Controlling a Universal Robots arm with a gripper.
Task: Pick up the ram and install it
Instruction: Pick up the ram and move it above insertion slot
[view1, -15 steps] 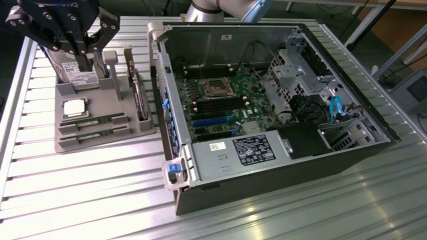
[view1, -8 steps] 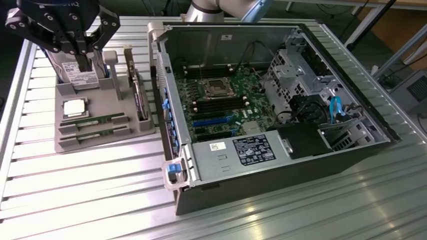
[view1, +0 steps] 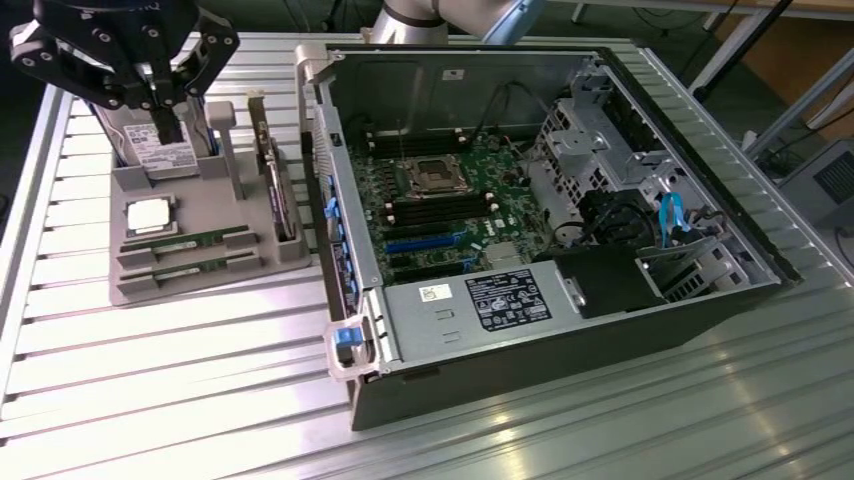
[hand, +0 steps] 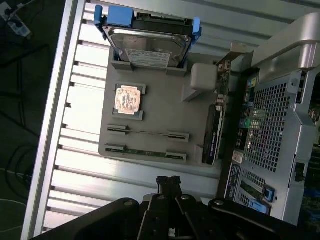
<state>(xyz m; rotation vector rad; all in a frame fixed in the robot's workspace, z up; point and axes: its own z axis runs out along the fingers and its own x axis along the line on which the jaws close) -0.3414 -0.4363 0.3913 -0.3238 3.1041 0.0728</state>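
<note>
Fingers (view1: 164, 108) (hand: 163, 185): mine are pressed fully together with nothing between them, and hang above the hard drive (view1: 160, 155) end of the grey holder (view1: 200, 285) (hand: 165, 115), which rests on the slatted surface (view1: 160, 380). The ram (view1: 187, 242) (hand: 147, 133) lies untouched in a slot of that holder, just beside its twin stick (view1: 187, 266) (hand: 145, 152) and near the silver CPU (view1: 150, 215). The open computer case (view1: 561, 300) stands to the exterior view's right, with an expansion card (view1: 274, 180) upright at the holder's edge nearest it.
</note>
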